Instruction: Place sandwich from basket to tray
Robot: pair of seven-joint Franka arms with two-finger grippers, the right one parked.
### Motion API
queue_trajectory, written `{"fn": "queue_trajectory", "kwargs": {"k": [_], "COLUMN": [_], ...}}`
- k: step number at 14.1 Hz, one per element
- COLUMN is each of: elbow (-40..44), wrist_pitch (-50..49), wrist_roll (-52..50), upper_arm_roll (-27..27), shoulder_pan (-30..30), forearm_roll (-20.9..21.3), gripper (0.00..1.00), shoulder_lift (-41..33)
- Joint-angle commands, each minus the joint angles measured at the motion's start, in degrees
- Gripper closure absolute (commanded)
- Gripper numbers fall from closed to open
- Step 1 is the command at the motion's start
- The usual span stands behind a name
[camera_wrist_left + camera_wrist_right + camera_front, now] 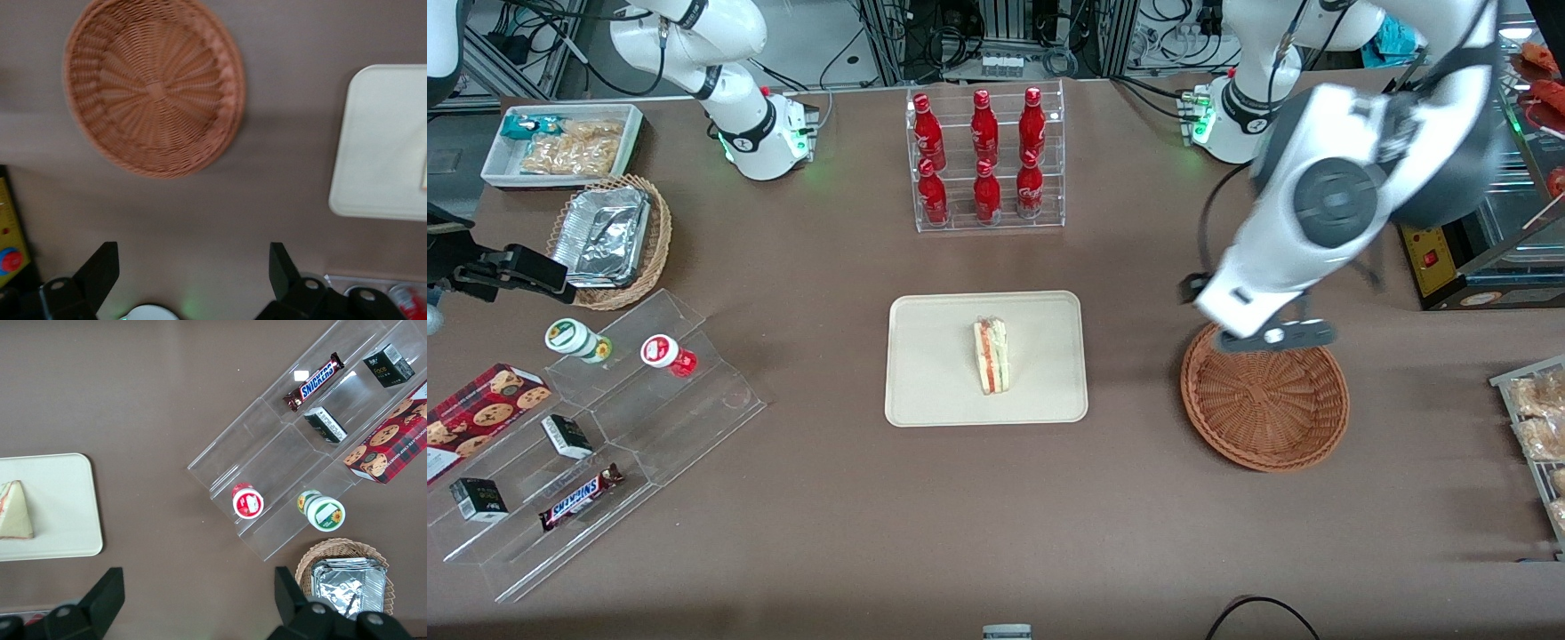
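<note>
The sandwich point(991, 356) is lying on the tray point(925, 391), near the tray's middle, and the basket point(1264, 409) is holding nothing, so the task is looking finished to me. The tool point(1276, 335) is hanging above the basket's rim, on the edge farther from the front camera. In the left wrist view its two black fingers point(100, 267) are standing wide apart with only bare tabletop point(200, 213) between them, so the tool is open and carrying nothing.

The sandwich is a wedge of white bread with red and green layers. I am judging it as light and soft, easy to squash, and a wrap on it could be making the surface a little slippery. If it needs taking again, the best hold is across the two flat bread faces, near the middle of the wedge, with gentle pressure. Pinching the thin corner or pressing on the filling edge is risking to deform it.
</note>
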Motion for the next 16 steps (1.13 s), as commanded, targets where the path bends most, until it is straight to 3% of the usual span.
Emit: {"fn": "queue_trajectory", "kwargs": {"k": [1,5,8,16], "elbow": [-2.4,0.1,4.5,8.8], "wrist_pitch": [-3.0,-5.3,-8.0,-10.1], "wrist_roll": [7.7,16.2,16.3,15.7], "upper_arm_roll": [-0.6,0.9,2.1,3.1], "shoulder_pan": [6.4,11.0,11.1,11.1], "forearm_roll": [0.0,0.7,2.9,2.2], "gripper": [0.00,0.00,0.00,0.00], "shoulder_lift": [-5.1,-8.1,-8.2,-8.7]}}
